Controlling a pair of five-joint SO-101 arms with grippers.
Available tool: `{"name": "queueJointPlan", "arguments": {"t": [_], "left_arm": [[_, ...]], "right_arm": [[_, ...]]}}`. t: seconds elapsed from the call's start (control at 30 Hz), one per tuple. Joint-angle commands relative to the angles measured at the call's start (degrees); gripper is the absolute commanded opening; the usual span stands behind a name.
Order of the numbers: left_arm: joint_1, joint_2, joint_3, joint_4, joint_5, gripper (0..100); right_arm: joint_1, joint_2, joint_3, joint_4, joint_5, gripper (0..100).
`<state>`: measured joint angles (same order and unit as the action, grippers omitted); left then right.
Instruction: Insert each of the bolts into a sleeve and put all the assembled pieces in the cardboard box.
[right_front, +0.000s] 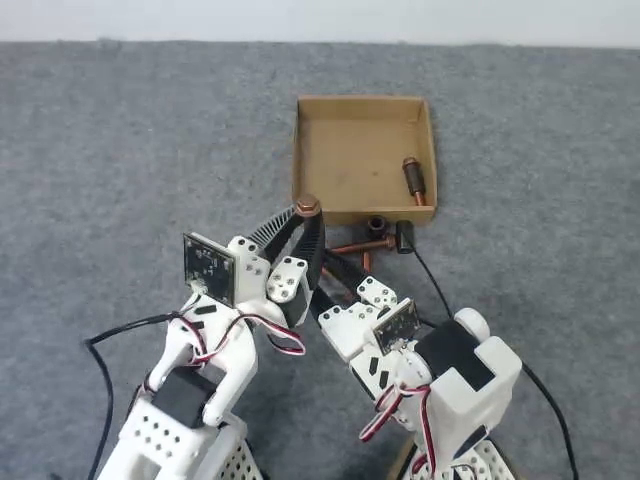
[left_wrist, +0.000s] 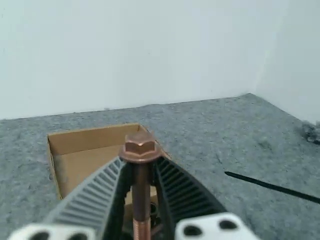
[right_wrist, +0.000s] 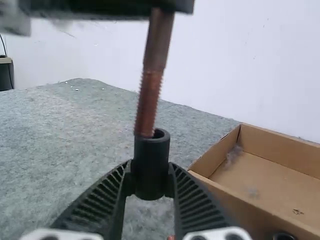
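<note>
bolt (left_wrist: 141, 192) in left hand (left_wrist: 140, 163), tip at sleeve (right_wrist: 151, 167)

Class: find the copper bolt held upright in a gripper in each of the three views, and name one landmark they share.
High view: bolt head-up between the left gripper's fingertips, at the cardboard box's near left corner.
Left wrist view: centre, upright, cardboard box behind.
Right wrist view: its shaft hangs from above, tip at the sleeve's mouth.
Shared landmark: the cardboard box.
</note>
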<state>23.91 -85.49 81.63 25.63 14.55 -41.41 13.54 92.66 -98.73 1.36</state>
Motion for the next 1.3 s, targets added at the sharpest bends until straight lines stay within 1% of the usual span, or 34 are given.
{"name": "queueJointPlan", "arguments": {"t": [0.0, 0.6, 0.8, 1.27], "left_arm": [[0.53, -2.11, 1.45, -5.71, -0.09, 1], [0.09, -2.29, 0.66, -6.86, -0.09, 1], [-4.31, -2.29, 0.92, -6.95, -0.09, 1], [-2.99, -2.29, 1.98, -6.95, -0.09, 1]], "right_arm": [[1.10, -2.59, 1.76, 0.13, -0.53, 0.6], [1.10, -2.59, 1.76, 0.13, -0.53, 0.6], [1.10, -2.59, 1.76, 0.13, -0.53, 0.6], [1.10, -2.59, 1.76, 0.13, -0.53, 0.6]]}}
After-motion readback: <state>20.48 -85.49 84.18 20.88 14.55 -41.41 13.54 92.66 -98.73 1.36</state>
